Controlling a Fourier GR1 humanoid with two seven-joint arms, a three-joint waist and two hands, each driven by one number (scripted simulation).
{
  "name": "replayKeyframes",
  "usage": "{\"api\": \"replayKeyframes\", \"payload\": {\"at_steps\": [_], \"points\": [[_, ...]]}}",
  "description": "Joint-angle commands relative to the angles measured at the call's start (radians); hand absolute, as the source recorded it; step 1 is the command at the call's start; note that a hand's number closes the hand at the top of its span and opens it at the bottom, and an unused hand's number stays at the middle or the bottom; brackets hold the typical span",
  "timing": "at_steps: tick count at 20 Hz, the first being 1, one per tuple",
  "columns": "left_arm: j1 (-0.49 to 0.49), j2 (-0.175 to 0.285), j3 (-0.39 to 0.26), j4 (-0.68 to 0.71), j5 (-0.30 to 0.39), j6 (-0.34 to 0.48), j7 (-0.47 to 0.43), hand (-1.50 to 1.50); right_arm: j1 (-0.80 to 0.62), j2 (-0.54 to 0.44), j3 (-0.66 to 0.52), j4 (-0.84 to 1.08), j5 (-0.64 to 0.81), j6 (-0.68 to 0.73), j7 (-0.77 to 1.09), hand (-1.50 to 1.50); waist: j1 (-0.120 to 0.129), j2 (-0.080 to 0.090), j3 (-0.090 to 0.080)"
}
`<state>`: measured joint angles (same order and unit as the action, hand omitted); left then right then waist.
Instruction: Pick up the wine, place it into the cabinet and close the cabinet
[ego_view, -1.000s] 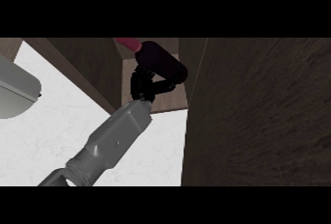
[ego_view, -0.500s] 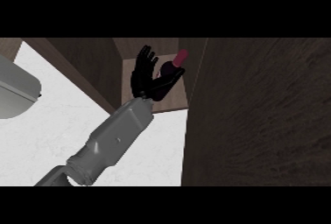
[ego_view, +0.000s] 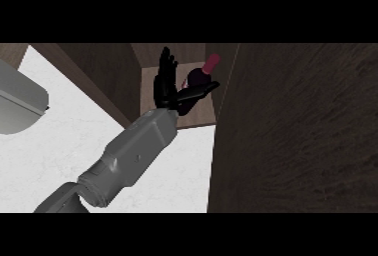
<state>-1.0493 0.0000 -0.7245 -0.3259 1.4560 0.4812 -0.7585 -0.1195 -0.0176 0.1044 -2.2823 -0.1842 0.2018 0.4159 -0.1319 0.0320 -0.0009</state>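
I am holding my left hand (ego_view: 167, 94) open inside the cabinet (ego_view: 103, 70), fingers straight and slightly spread, pinching nothing, thumb stretching across the wine (ego_view: 198, 77). The wine is leaning at the cabinet's right edge, beside the open door (ego_view: 295, 130).

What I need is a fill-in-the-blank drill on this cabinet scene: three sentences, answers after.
1. The dark glass wine bottle with a red top leans inside the brown wooden ___.
2. The black left hand beside the bottle has straight fingers, so it is ___.
3. The forearm behind that hand is ___ in colour.
Answers: cabinet; open; grey.
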Motion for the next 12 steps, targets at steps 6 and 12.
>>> {"api": "replayKeyframes", "payload": {"at_steps": [6, 12], "points": [[-0.002, 0.0, -0.066, -0.061, 0.013, 0.041, -0.059, -1.5, 0.022, -0.015, -0.017, -0.016, -0.024, 0.013, 0.004, -1.5, 0.009, -0.004, 0.001], [0.012, 0.0, -0.082, -0.106, 0.049, 0.038, -0.118, -1.5, 0.044, 0.007, 0.033, -0.016, 0.028, -0.004, 0.005, -1.5, 0.032, -0.01, 0.0]]}}
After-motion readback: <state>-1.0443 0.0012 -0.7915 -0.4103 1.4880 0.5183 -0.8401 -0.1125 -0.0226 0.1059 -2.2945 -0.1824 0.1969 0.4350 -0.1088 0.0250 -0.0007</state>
